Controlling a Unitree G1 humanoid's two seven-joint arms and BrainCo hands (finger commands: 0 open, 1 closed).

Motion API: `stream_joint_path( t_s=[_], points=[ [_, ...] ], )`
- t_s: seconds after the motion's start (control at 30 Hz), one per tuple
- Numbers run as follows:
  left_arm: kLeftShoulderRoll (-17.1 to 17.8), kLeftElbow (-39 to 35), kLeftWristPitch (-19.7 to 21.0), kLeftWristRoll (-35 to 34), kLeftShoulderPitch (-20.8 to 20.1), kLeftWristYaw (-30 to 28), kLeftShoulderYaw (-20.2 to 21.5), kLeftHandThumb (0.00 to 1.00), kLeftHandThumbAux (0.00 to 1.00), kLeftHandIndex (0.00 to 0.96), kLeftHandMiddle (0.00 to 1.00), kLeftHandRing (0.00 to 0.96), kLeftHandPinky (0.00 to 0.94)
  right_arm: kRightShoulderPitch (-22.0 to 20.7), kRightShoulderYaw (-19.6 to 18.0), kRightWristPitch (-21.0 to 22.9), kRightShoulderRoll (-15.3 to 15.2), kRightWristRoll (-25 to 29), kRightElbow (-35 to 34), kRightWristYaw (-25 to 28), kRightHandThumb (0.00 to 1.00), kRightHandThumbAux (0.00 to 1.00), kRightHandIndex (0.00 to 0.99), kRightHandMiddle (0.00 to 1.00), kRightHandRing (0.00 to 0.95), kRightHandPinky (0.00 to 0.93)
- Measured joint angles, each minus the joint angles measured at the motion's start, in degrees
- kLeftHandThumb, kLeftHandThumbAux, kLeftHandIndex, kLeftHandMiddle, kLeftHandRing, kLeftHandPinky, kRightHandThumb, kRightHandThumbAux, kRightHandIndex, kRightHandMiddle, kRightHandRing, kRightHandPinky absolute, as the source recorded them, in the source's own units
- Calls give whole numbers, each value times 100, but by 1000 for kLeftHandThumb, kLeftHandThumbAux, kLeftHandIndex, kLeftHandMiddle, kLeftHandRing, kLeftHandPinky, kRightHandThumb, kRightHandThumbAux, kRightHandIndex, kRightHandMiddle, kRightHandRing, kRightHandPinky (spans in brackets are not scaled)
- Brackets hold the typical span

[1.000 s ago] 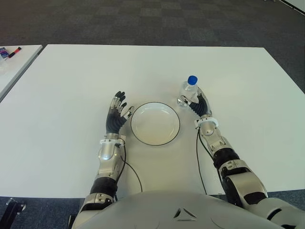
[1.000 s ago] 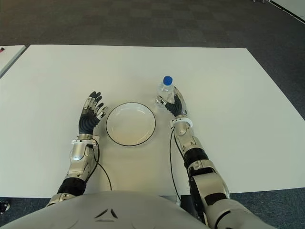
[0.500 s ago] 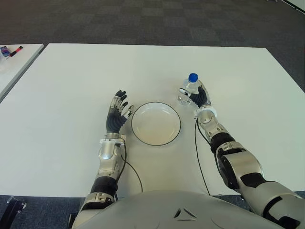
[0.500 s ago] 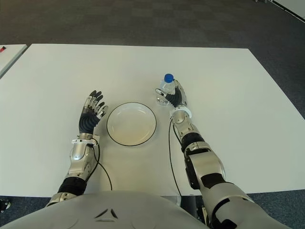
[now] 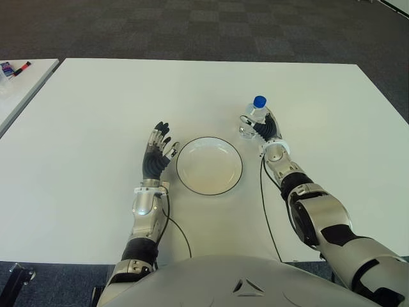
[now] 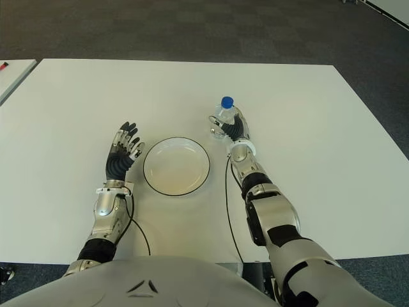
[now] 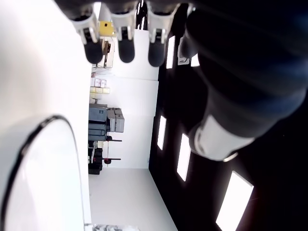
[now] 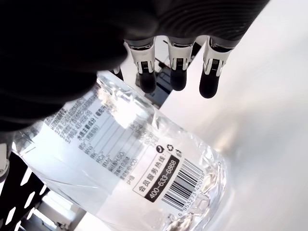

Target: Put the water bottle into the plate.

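Observation:
A clear water bottle [image 5: 255, 115] with a blue cap stands upright on the white table [image 5: 96, 109], just right of and beyond the white black-rimmed plate [image 5: 209, 166]. My right hand [image 5: 263, 128] is at the bottle's near right side, palm against it. The thumb shows on the bottle's left. In the right wrist view the labelled bottle [image 8: 125, 163] lies along the palm, while the fingers [image 8: 178, 72] reach straight past it, uncurled. My left hand [image 5: 157, 152] shows left of the plate, fingers [image 7: 126, 43] spread and holding nothing.
A second white table [image 5: 19, 83] stands at the far left with small coloured items [image 5: 13, 68] on it. Thin black cables [image 5: 265, 211] run along both forearms. Dark carpet lies beyond the table's far edge.
My right hand has moved away from me and in against the bottle, with the forearm stretched out further. The left hand and the plate have not moved.

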Motion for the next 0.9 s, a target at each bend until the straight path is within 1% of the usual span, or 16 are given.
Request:
stream_joint_path(
  t_s=[0.33,0.4,0.53,0.6,0.67,0.7,0.73,0.77,0.8,0.83,0.87,0.9],
  points=[
    [-6,-10,34,-4,50,0,-3,328,777,74,99,91,126,-7,2,12,6,8,73,16,496,410,10,0,33,166],
    [-5,-10,43,-2,50,0,-3,325,778,72,98,91,128,-7,2,11,6,9,104,16,500,411,21,0,36,172],
    [-6,-10,43,9,50,0,-2,323,784,68,95,88,124,-7,-1,10,6,11,133,14,522,423,77,29,64,203],
    [-7,-10,43,7,50,0,-1,327,787,66,93,84,115,-7,-2,4,6,11,136,10,544,437,134,86,112,245],
    [-9,-10,45,2,50,0,0,330,788,65,93,82,111,-6,-3,-31,5,11,138,0,556,444,164,118,138,266],
    [-10,-10,46,0,50,0,1,331,788,65,93,80,110,-6,-3,-50,5,11,139,-7,582,461,214,175,190,303],
    [-10,-10,46,-1,50,0,0,332,788,65,93,80,109,-5,-3,-89,5,11,140,-15,591,466,232,195,209,316],
    [-10,-10,46,-2,50,0,1,331,788,65,92,79,108,-4,-3,-130,4,11,140,-29,617,483,272,239,250,344],
    [-9,-10,46,-2,50,0,2,331,787,65,92,79,107,-2,-3,-166,3,10,140,-36,627,489,287,255,265,354],
    [-9,-10,46,-2,50,0,2,328,787,65,91,77,104,-1,-4,-212,3,11,142,-53,660,567,335,296,301,375],
    [-8,-9,46,-1,50,0,2,324,787,65,91,76,103,2,-5,-266,3,10,145,-82,681,616,367,329,330,391],
    [-8,-9,45,-1,49,0,3,323,787,65,90,76,103,6,-7,-323,3,10,145,-119,689,634,379,340,340,396]
  ],
)
